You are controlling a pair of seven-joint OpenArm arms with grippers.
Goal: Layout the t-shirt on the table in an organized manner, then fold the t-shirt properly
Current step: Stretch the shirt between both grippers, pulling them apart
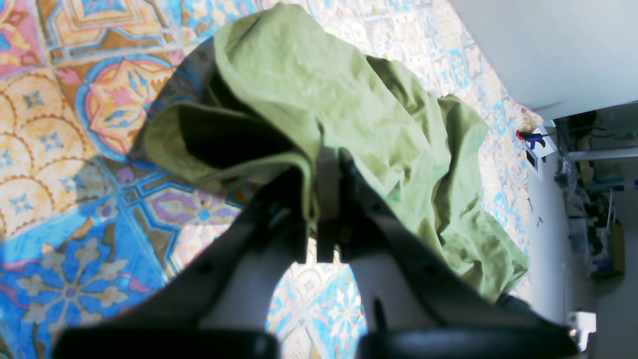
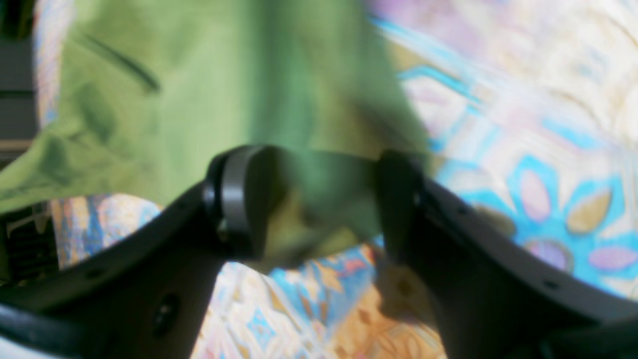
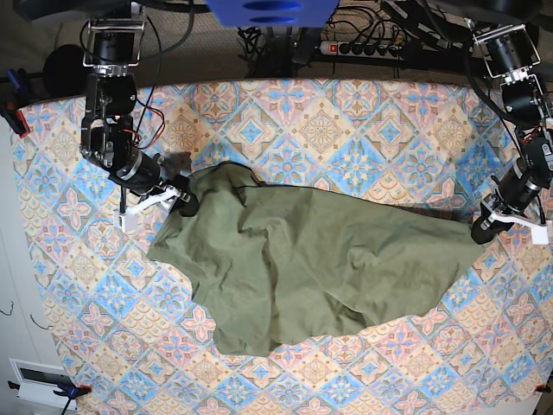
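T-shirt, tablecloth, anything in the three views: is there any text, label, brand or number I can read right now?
None legible.
t-shirt: plain olive, no print or neck label showing in any view.
table: cloth carries tile patterns only, no lettering.
white box at the base view's lower left corner: a dark panel, too small to read.
Right wrist view: too blurred to read anything.

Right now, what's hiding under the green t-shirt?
Under the t-shirt only the patterned table shows around its edges. Anything beneath the cloth itself is covered, so I cannot tell.
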